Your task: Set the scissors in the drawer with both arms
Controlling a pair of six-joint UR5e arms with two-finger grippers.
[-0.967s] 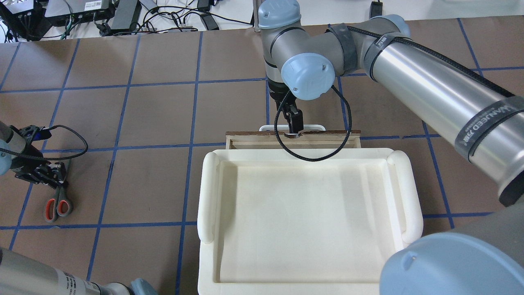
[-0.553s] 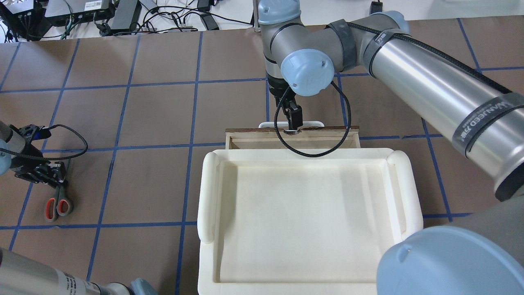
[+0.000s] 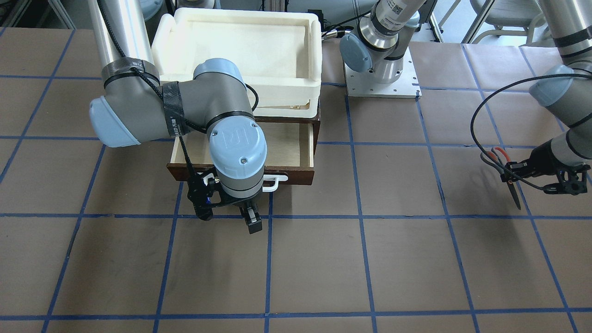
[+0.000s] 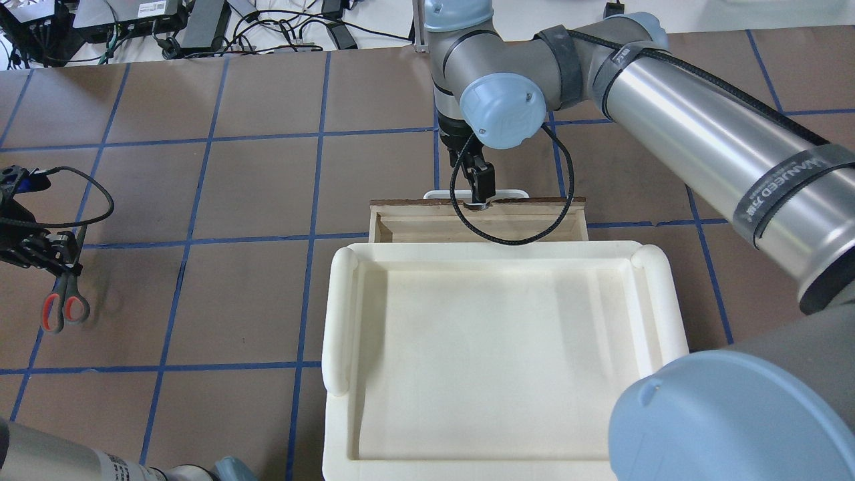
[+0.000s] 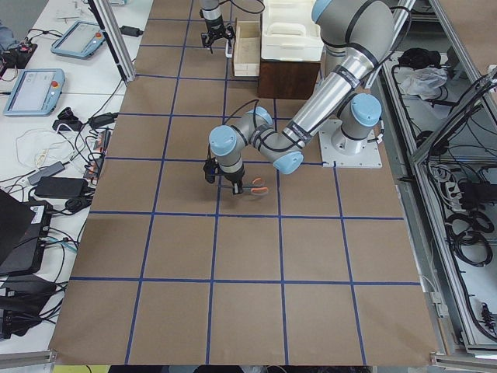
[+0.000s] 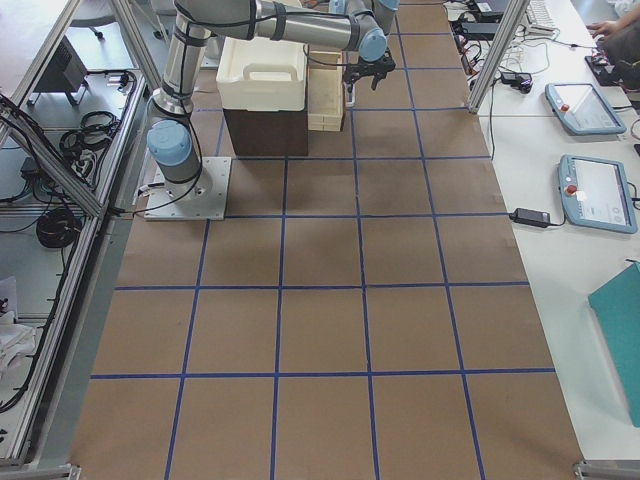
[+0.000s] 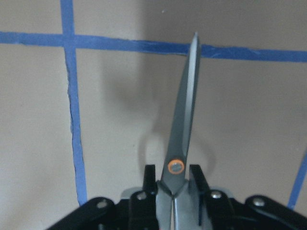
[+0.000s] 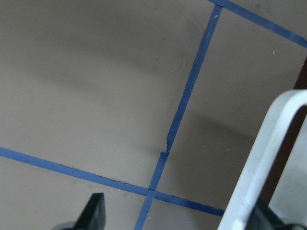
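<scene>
My left gripper [image 4: 41,252] is shut on the scissors [image 4: 63,310] near their pivot and holds them just above the table at the far left. The left wrist view shows the dark blades [image 7: 184,115] pointing away between the fingers [image 7: 149,179]. In the front view the gripper [image 3: 532,172] holds the scissors [image 3: 512,192] at the right. My right gripper [image 4: 479,194] is open at the drawer's white handle [image 4: 441,194]. The right wrist view shows the handle [image 8: 268,158] against one finger [image 8: 96,211]. The drawer [image 3: 282,148] stands partly open, its pale inside bare.
A large white tray [image 4: 340,314] sits on top of the dark wood box [image 3: 317,125] and hides most of the drawer from above. The left arm's base plate [image 3: 381,85] stands beside the box. The brown table [image 4: 254,194] carries blue tape lines.
My left gripper has lifted the scissors off the table and carried them further left. My right gripper has drawn the drawer further out, away from the robot.
</scene>
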